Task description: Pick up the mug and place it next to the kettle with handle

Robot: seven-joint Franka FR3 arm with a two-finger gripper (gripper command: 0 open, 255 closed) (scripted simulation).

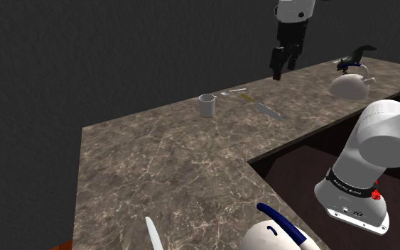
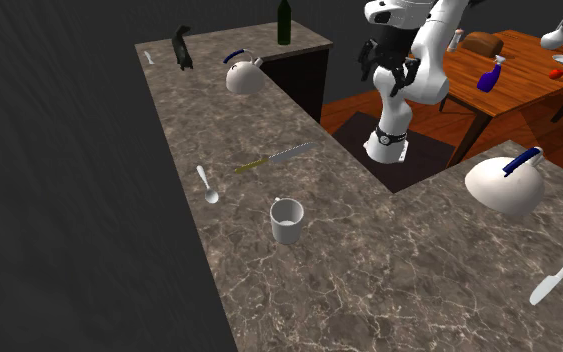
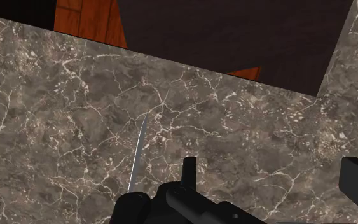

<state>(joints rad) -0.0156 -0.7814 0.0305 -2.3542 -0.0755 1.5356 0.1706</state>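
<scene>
The mug [image 1: 206, 105] [image 2: 287, 220] is a plain light cup standing upright on the marble counter [image 1: 163, 156], with nothing in it. A white kettle with a dark blue handle [image 1: 352, 82] [image 2: 242, 75] sits far along the counter. A second, similar kettle [image 1: 276, 236] [image 2: 506, 183] stands on the other leg of the counter. My black gripper [image 1: 283, 71] [image 2: 387, 72] [image 3: 273, 173] hangs open high above the counter, between the mug and the far kettle. It holds nothing. In the wrist view its fingers [image 3: 189, 169] stand wide apart.
A knife [image 1: 268, 110] [image 2: 279, 157] [image 3: 138, 153] and a spoon [image 1: 232, 91] [image 2: 207, 186] lie between the mug and the far kettle. Another knife [image 1: 153, 233] [image 2: 556, 279] lies near the second kettle. A dark bottle [image 2: 285, 22] and a black object [image 2: 181, 47] stand at the counter's far end.
</scene>
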